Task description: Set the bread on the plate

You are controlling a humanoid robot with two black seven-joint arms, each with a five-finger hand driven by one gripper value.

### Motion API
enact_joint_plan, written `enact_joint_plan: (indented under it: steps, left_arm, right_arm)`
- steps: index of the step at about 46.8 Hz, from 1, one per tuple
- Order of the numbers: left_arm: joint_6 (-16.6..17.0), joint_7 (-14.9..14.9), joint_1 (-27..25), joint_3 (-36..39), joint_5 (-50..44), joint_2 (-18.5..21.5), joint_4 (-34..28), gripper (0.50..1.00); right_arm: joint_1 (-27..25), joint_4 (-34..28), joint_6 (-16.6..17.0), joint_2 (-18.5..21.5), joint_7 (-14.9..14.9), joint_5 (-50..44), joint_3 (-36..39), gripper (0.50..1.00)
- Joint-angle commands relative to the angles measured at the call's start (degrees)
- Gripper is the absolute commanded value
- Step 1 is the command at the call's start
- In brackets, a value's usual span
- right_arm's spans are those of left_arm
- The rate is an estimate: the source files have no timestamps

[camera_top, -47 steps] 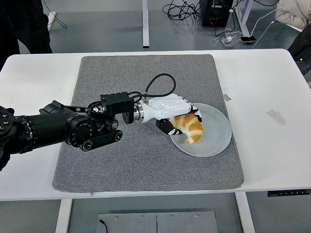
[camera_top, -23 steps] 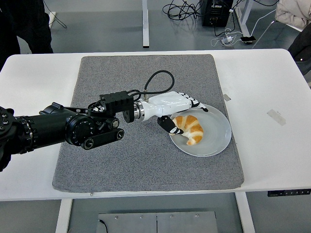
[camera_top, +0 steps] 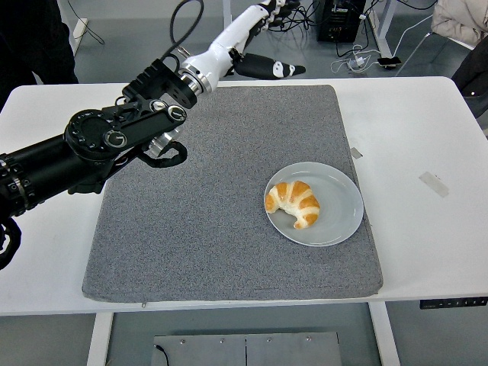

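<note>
A golden croissant (camera_top: 294,201) lies on the left half of the grey plate (camera_top: 339,202), which rests on the grey mat (camera_top: 191,221). Nothing touches the bread. My left arm reaches up and away across the mat's far left corner. Its white hand (camera_top: 267,34) is raised high near the picture's top, well behind the plate, with its fingers spread and holding nothing. The right arm does not show.
A strip of tape (camera_top: 433,184) and a small tab (camera_top: 356,152) lie on the white table to the right of the mat. Cables and table legs show on the floor beyond the far edge. A person's dark clothing (camera_top: 34,38) is at the top left.
My left hand has let go of the croissant, opened, and swung up and back from the plate to the top of the view. The croissant stays on the plate.
</note>
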Motion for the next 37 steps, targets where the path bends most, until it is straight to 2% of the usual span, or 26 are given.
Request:
enact_joint_plan:
  steps: [1,7,17,25,30,37]
  left_arm:
    - [0.0,-0.1,2.0,-3.8,-2.1,2.5,-0.1,0.952]
    - [0.0,-0.3,7.5,-10.8,-3.5,5.5,0.0,0.955]
    - [-0.5,-2.0,15.7,-24.6,-3.6,7.4,-0.1,0.955]
    - [-4.6,-2.1,20.7,-35.1,-4.5,7.9,0.1,0.957]
    - [-6.5,-2.1,22.9,-38.6,-6.3,7.9,0.5,0.957]
    - [-7.9,-2.1,24.3,-38.9,-10.1,7.7,2.5,0.957]
  right_arm:
    - [0.0,0.0,0.0,0.0,0.0,0.0,0.0,1.000]
    - [0.0,0.0,0.0,0.0,0.0,-0.1,0.0,1.000]
    - [0.0,0.0,0.0,0.0,0.0,0.0,0.0,1.000]
    - [0.0,0.0,0.1,0.0,0.0,0.0,0.0,1.000]
    - [0.1,1.1,0.3,0.0,0.0,0.0,0.3,1.000]
    - [0.0,1.0,0.3,0.0,0.0,0.0,0.4,1.000]
